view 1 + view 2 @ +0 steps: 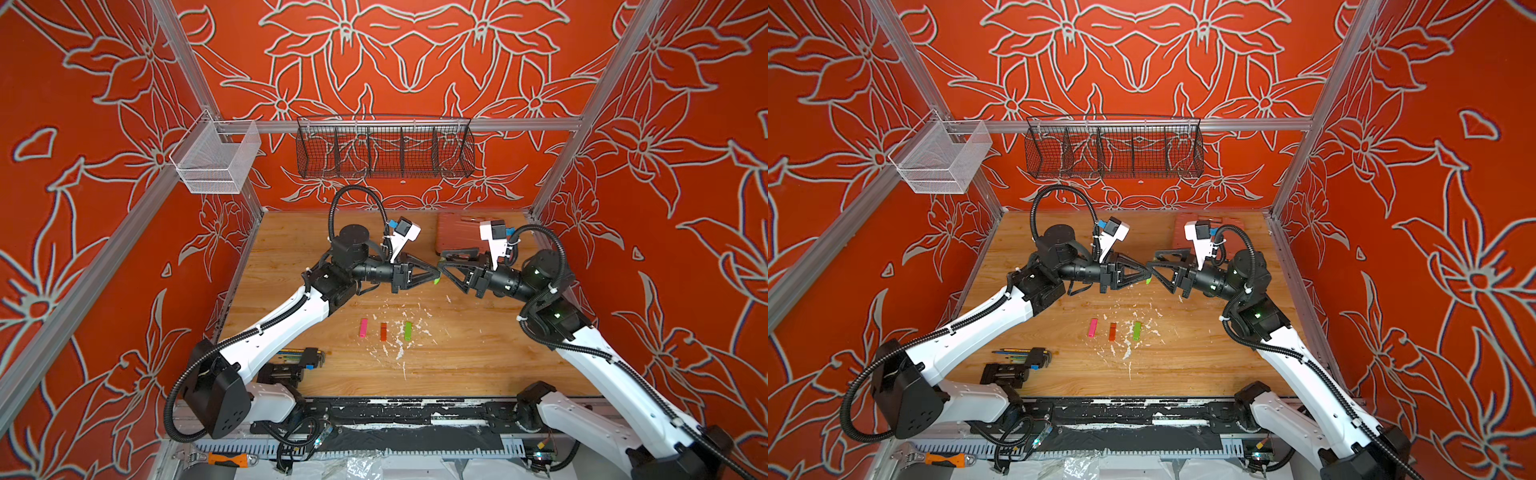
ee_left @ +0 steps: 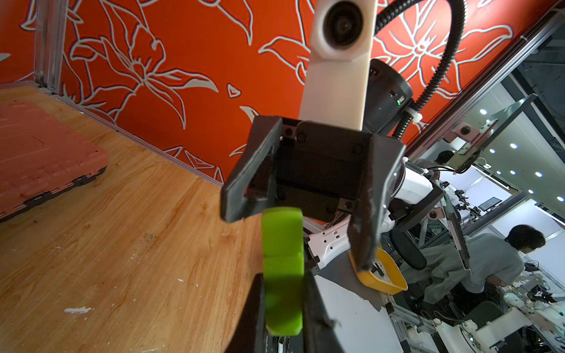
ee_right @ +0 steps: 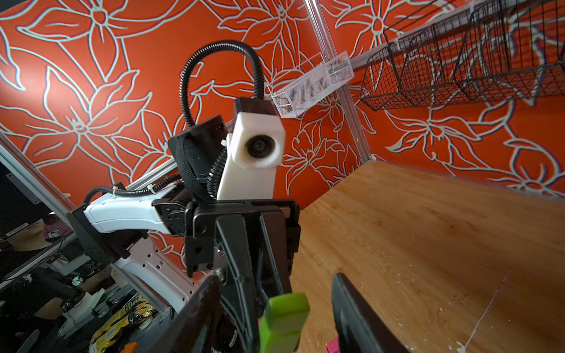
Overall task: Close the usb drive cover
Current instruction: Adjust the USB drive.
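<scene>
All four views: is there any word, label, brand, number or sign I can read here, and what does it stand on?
No text can be read in any view.
green usb drive: plain surface, no print visible.
red case: moulded ridges only, no legible lettering.
yellow packaging outside the cell: dark markings, too blurred to read.
pink drive, orange drive, second green drive: too small to tell.

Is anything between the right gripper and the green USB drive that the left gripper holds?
Nothing visible. The green plastic USB drive, clamped in the left gripper, points straight into the gap between the right gripper's open fingers.
</scene>
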`<state>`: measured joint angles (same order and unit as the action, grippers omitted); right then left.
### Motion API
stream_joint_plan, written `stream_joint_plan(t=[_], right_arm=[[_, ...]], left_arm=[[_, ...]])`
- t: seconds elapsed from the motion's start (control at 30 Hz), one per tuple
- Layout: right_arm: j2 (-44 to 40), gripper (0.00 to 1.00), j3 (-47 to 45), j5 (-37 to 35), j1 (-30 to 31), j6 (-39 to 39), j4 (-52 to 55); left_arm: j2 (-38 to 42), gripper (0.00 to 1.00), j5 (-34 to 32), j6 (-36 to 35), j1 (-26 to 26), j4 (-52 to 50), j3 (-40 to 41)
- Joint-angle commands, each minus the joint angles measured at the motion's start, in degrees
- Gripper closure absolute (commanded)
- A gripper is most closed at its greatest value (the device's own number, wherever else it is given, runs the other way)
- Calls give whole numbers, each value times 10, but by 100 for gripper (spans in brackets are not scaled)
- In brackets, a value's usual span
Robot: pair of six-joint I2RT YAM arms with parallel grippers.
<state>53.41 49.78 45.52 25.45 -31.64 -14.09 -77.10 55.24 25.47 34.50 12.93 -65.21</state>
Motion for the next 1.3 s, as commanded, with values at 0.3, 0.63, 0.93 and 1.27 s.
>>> stream_joint_plan(t=[0.3,0.63,0.93,1.27], right_arm=[[19,50,8,47,-1,-21,-74],[26,58,1,46,-1,-34,-86],[38,64,1,43,4,-26,-79],[23,84,-5,19,5,-20,-74]], left_arm=[[8,90,24,1,1,17,-14],[9,90,27,1,1,23,-19],[10,90,32,10,2,36,-20],[4,90,34,7,4,32,-24]])
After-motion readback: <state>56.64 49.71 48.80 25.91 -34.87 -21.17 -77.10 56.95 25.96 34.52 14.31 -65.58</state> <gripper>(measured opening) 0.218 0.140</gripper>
